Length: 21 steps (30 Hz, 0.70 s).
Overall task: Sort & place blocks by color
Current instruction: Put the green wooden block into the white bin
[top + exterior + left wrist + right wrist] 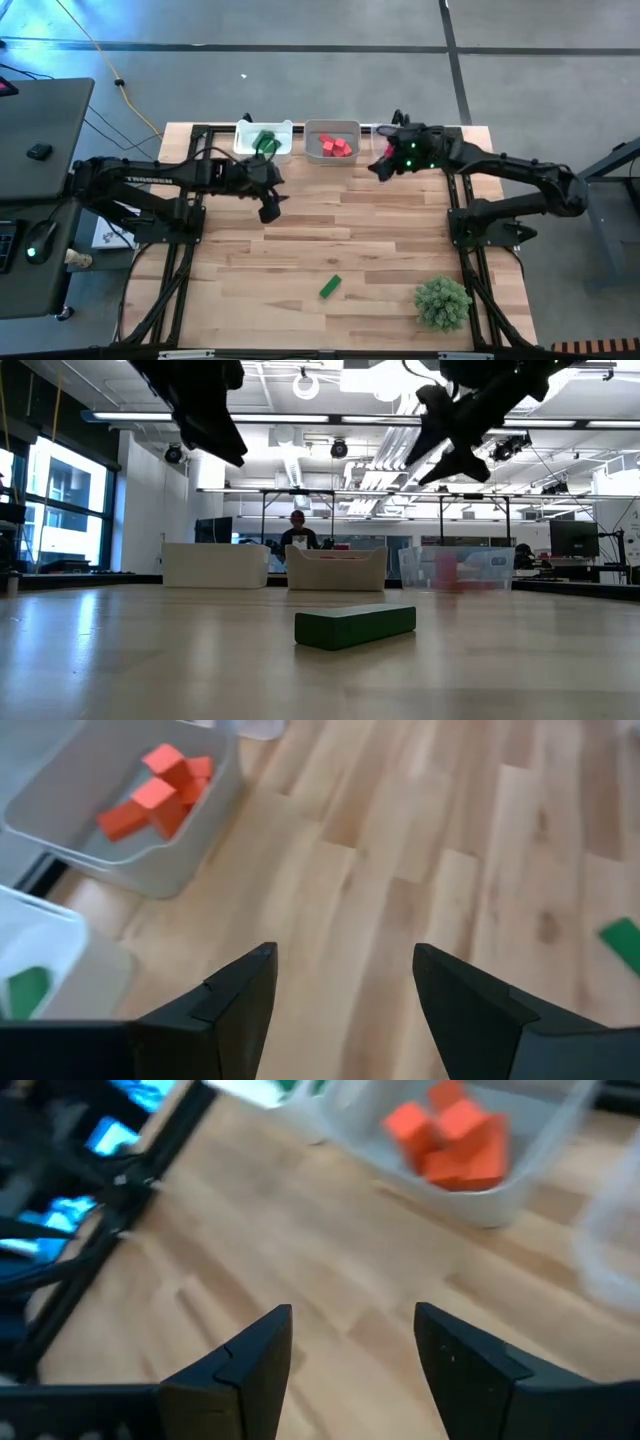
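A single green block lies flat on the wooden table toward its near edge. More green blocks sit in the white tray. Red blocks lie in the grey tray. My left gripper hangs open above the table, just nearer than the white tray. Beside the grey tray's right end, my right gripper is open too. Neither has anything between its fingers.
A clear tray stands right of the grey one at the far edge, mostly under my right arm in the high view. A bushy green plant ball sits at the near right. Bare wood spreads across the middle.
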Motion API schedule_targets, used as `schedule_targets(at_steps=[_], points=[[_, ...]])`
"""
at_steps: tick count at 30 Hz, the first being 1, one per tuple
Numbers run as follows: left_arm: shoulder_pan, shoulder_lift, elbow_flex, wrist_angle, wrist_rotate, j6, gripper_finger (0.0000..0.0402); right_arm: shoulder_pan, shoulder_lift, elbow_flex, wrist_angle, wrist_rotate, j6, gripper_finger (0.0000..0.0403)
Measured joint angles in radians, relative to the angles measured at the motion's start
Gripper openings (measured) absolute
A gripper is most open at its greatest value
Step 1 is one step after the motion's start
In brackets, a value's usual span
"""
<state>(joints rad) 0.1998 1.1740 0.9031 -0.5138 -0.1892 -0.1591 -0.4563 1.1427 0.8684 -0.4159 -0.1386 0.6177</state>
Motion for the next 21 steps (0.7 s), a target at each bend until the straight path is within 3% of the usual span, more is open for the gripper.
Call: schedule_targets(at_steps=[8,21], points=[[-0.107,0.000,0.000,-0.003,0.001,-0.084,0.0225,0.217,0.000,0.000,0.115,0.105,0.106,0.0199],[-0.269,0.000,0.000,-0.006,0.001,-0.283,0.0225,0.409,0.002,0.000,0.331,0.196,0.283,0.0199]])
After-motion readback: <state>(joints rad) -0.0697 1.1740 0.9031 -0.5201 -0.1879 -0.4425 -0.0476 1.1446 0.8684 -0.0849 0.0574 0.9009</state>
